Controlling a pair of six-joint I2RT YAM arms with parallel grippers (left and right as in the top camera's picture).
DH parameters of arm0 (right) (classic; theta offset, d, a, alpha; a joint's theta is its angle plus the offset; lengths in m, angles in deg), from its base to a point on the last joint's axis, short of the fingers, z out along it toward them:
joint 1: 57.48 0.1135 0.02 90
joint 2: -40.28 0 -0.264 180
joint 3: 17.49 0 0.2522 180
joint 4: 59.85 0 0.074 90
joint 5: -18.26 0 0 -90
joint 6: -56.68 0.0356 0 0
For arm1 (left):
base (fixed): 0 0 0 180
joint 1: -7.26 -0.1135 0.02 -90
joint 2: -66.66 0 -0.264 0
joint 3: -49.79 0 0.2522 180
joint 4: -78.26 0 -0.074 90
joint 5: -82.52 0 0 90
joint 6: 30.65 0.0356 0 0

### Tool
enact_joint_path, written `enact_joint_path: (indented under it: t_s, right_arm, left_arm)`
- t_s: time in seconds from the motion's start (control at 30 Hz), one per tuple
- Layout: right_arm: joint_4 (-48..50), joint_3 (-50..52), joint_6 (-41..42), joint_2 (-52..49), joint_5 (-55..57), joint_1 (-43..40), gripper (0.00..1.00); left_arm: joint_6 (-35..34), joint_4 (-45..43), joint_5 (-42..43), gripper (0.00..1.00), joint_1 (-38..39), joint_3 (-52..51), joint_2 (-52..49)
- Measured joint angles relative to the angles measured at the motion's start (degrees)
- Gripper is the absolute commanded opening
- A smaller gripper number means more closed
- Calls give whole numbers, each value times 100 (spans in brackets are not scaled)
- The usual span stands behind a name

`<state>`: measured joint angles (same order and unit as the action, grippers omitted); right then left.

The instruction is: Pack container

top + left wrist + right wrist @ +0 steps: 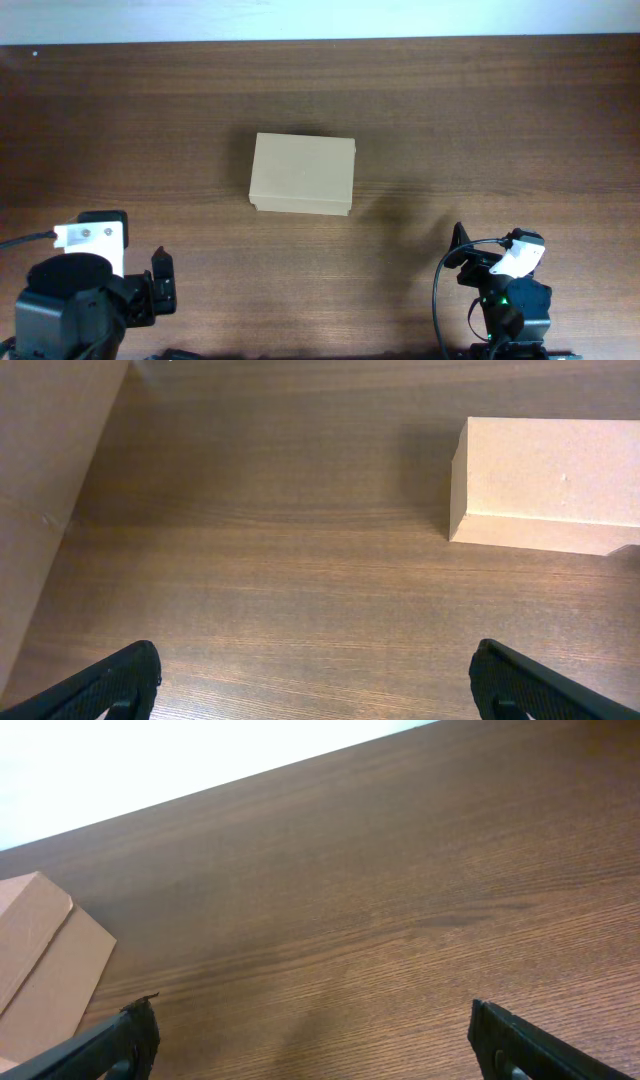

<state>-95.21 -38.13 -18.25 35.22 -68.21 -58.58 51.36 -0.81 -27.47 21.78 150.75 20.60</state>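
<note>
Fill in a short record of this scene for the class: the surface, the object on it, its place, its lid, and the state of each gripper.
surface: dark wooden table
object: plain tan cardboard box
place: near the middle of the table, between the two arms and beyond them
lid: shut, lying flat on top
left gripper: open, holding nothing, apart from the box
right gripper: open, holding nothing, apart from the box

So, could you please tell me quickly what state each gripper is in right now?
Left gripper: open, holding nothing.
Right gripper: open, holding nothing.
</note>
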Motion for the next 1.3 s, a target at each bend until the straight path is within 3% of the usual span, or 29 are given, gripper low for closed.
enact_joint_path:
  t_s: [0.57,0.73,0.83,0.97,1.3]
  right_arm:
    - [0,0,2,0,0,0,99]
    - [15,4,-2,0,-2,-2,99]
    - [22,7,-2,2,0,-4,99]
    - [26,9,-2,4,-4,-4,99]
    - [24,9,0,4,-2,-4,99]
  left_arm:
    - [2,-173,-42,100,-70,-57,90]
    - [2,-1969,-199,100,-348,-920,844]
    - [-2,-3541,-264,100,-417,-1998,1543]
    - [-4,-4999,-302,100,-422,-3497,2297]
    - [-2,-6638,-302,100,-422,-6398,3397]
